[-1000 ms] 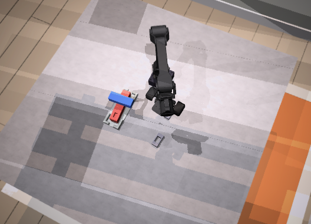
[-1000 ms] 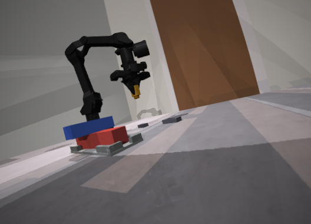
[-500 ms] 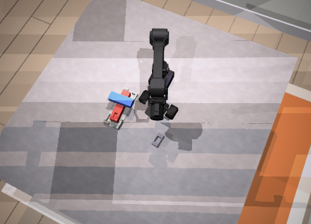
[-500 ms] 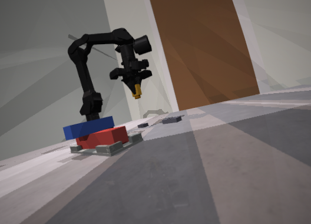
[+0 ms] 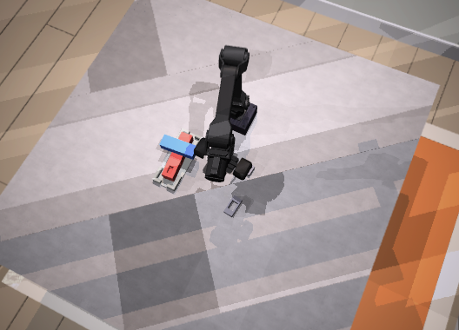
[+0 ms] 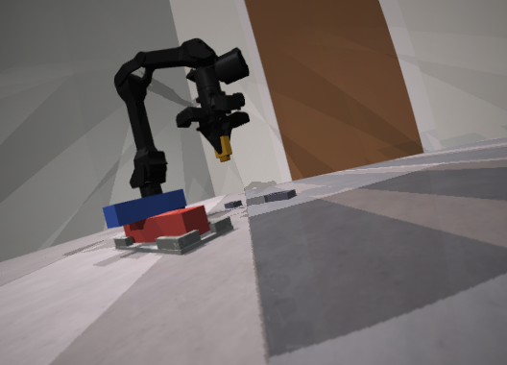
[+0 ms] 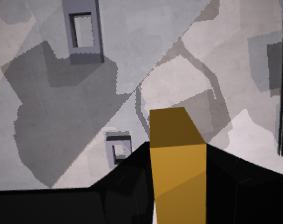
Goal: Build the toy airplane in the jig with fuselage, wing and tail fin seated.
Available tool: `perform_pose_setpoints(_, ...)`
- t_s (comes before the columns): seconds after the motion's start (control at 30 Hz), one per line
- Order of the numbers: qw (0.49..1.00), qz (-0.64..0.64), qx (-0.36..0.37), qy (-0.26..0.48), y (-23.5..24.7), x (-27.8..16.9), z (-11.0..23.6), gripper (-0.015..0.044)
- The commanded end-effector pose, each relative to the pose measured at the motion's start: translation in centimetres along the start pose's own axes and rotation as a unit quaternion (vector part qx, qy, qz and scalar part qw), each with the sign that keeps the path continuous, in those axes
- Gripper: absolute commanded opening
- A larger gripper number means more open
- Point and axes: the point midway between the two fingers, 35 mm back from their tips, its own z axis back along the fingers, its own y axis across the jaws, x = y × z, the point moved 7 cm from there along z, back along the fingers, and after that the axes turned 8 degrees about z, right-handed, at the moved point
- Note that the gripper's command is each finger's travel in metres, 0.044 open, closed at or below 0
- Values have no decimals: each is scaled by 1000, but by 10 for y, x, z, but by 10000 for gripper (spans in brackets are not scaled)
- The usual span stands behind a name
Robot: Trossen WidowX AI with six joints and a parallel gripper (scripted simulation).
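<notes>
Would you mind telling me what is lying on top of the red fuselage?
The blue wing lies across the red fuselage, near one end. Its tab and socket are covered. The yellow tail fin is in the hand.

Arm [image 6: 139, 109] & gripper [image 6: 222, 139]: matt black, plastic-like. Tail fin [image 7: 177, 165]: smooth matt ochre. Wing [image 6: 144, 207] blue, fuselage [image 6: 168, 222] red: both smooth, matt. Cradle [image 6: 179, 243]: dull grey. Counter [image 5: 304, 116]: matt, faintly mottled grey. Floor [image 5: 35, 38] beyond counter's edges: wood planks.
</notes>
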Motion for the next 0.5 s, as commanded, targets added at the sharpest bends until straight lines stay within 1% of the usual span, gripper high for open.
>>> perform_pose_setpoints(0.0, 1000, 2, 3, 0, -6, 6, -1, 0)
perform_pose_setpoints(0.47, 1000, 6, 5, 5, -37, 20, -8, 0)
